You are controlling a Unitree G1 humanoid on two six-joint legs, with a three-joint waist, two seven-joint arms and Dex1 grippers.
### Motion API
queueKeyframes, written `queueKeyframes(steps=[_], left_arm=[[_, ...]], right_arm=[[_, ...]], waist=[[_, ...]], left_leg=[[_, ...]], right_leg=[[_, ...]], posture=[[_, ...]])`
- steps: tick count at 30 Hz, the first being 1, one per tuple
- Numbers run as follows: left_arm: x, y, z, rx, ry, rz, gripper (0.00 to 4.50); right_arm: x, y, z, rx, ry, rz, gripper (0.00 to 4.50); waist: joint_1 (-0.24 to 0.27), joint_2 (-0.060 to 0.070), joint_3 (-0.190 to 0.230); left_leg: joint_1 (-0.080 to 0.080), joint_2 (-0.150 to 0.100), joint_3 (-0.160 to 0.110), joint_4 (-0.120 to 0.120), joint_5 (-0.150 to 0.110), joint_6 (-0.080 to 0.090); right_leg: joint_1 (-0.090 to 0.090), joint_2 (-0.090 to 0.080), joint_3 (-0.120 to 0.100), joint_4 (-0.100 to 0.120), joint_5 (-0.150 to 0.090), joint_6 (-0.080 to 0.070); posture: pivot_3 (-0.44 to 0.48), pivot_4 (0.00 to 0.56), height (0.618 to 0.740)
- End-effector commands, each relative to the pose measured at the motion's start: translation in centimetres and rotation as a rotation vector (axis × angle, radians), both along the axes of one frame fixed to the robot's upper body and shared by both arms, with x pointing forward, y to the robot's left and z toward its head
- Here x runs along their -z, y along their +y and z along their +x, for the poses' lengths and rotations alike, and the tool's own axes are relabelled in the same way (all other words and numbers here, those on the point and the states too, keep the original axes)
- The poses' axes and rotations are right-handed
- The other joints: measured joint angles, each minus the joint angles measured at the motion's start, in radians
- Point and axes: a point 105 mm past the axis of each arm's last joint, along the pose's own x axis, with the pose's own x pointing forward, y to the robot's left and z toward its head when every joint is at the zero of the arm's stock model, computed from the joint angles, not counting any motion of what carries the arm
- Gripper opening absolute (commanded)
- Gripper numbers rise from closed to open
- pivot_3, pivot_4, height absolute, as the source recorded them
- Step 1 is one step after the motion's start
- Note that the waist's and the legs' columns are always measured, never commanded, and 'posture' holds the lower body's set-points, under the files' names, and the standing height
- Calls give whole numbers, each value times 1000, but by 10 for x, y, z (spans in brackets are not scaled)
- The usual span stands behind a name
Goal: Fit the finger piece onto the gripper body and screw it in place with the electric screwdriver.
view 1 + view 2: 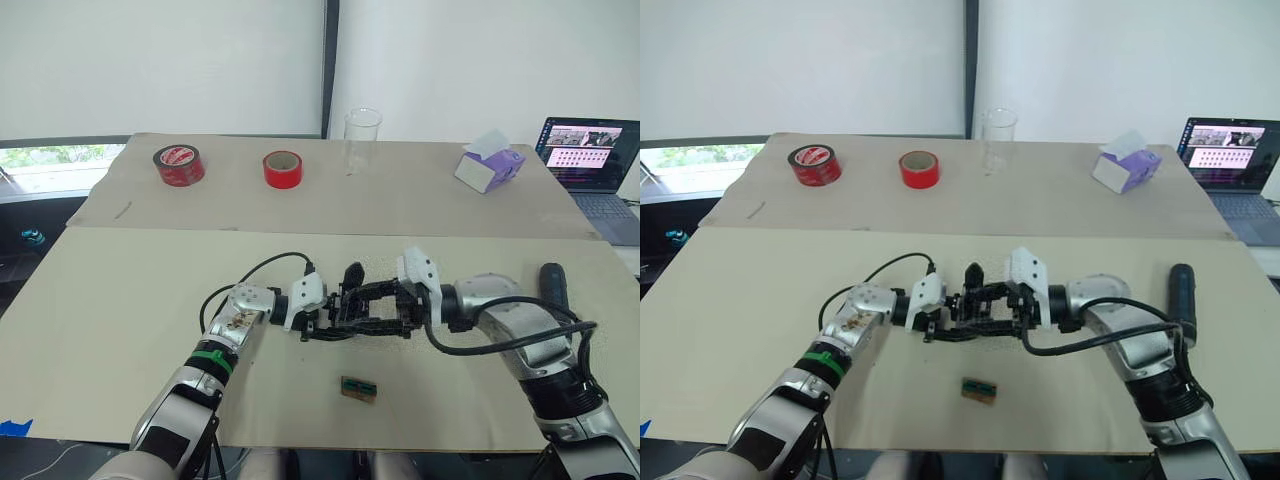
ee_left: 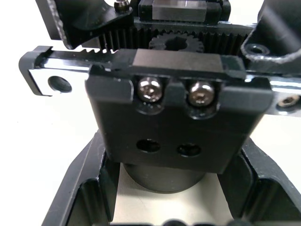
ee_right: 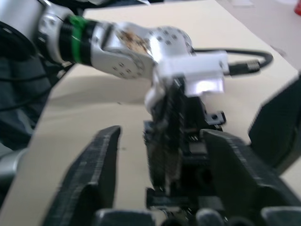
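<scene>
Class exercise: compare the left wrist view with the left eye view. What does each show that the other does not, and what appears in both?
Left wrist view alone: close detail of the gripper body, with two silver screw heads, two bare holes below them, and a toothed rack with a gear behind.

Left eye view alone: the electric screwdriver lying on the table, two red tape rolls, a clear cup, a tissue box, a laptop, and a small green piece.

Both: the gripper body, between the two arms' jaws.

Bright, even daylight; the counter [image 1: 120, 290] shows only soft shadows. The right wrist view is blurred throughout; the left wrist view sharp.
</scene>
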Motion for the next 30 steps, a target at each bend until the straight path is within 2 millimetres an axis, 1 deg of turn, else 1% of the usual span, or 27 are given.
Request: queueKeyframes(steps=[1,3,5,6,8,11,13,16,19,21,22,23,26,28,30], left_arm=[[20,9,-4,-19,62,65,2313],[20,8,-5,-24,67,63,3335],[20,8,-3,-35,61,55,4223],[18,8,-2,-42,40,48,4448],[16,11,0,-50,10,40,4448],[12,22,1,-69,14,23,4448],[9,35,-1,-81,26,4,4448],[-2,63,-5,-112,25,-40,4448],[-37,86,-14,-116,-25,-208,4448],[-53,95,-20,-120,-44,-246,4448],[-60,97,-23,-113,-43,-258,4448],[-70,98,-29,-89,-47,-272,4448],[-97,92,-44,-23,-62,-315,4448],[-112,87,-52,29,-69,-321,4448],[-127,83,-56,59,-74,-331,4448]], right_arm=[[-16,-6,-13,-45,-21,27,4478],[-18,-13,-15,-28,-30,28,4500],[-21,-20,-17,-11,-42,35,4500],[-24,-26,-17,10,-55,42,4500],[-29,-38,-18,58,-86,58,4500],[-35,-65,-19,184,-133,78,4500],[-37,-85,-23,286,-163,78,4500],[-38,-123,-33,490,-207,73,4500],[-42,-170,-47,770,-254,111,4500],[-40,-194,-62,912,-278,111,4500],[-37,-206,-71,986,-288,110,4500],[-31,-218,-82,1065,-287,102,4500],[-13,-239,-109,1244,-268,55,4500],[0,-251,-123,1370,-245,11,4500],[14,-263,-135,1531,-180,-37,4500]], waist=[[1,0,0],[1,0,0],[1,0,0],[1,0,0],[2,0,0],[3,0,0],[0,0,0],[-8,0,0],[-7,0,0],[3,1,1],[10,1,1],[18,1,1],[29,3,2],[27,4,2],[24,6,2]], left_leg=[[0,0,0,0,0,0],[0,0,0,0,0,0],[0,0,0,0,0,0],[0,0,0,0,0,0],[0,0,0,0,0,0],[0,0,0,0,0,0],[0,0,0,-1,0,0],[1,2,1,-3,0,-1],[2,4,0,-4,1,-5],[1,4,0,-4,2,-6],[1,4,0,-4,2,-6],[1,3,-1,-3,2,-6],[1,3,-1,-4,0,-6],[1,3,-1,-4,-1,-4],[1,2,0,-4,-1,-4]], right_leg=[[0,0,0,0,0,0],[0,0,0,0,0,0],[0,-1,0,0,0,0],[0,-1,0,0,0,0],[0,-1,0,0,0,0],[0,-1,0,-1,0,0],[0,-1,0,-1,0,0],[-1,1,1,0,-1,-1],[-2,2,1,1,-2,-2],[-2,3,1,1,-6,4],[-1,2,1,1,-6,5],[-1,1,0,1,-6,5],[0,0,1,0,-8,4],[0,-1,2,-1,-9,4],[0,-2,4,0,-10,2]], posture=[[0,150,740],[0,150,740],[0,150,740],[0,150,740],[0,150,740],[0,150,740],[0,150,740],[0,150,740],[0,150,740],[0,150,740],[0,150,740],[0,150,740],[0,150,740],[0,150,740],[0,150,740]])
